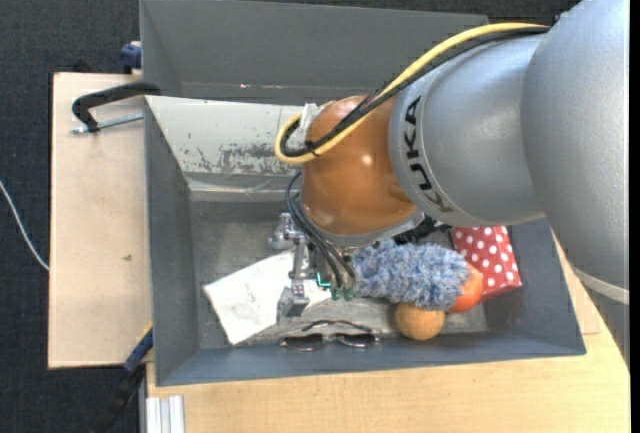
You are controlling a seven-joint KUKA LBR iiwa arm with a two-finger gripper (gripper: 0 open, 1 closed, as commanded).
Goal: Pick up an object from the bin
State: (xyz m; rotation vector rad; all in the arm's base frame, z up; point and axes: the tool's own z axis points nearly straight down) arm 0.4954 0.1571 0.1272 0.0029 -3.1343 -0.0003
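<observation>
- The claw is seen low in the grey metal bin, near the middle of its floor, under the arm's orange cover.
- It is set over the right edge of a flat white sheet of paper, which lies towards the near left.
- Whether the claw is open or closed cannot be told; the sheet is possibly being touched.
- Just to its right lies a fluffy blue-grey cloth, with a round tan ball nearer and a red white-dotted packet further right.

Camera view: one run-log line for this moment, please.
gripper: down at right edge of white flat paper card | neighbours: fuzzy blue-grey bundle, dark sunglasses
</observation>
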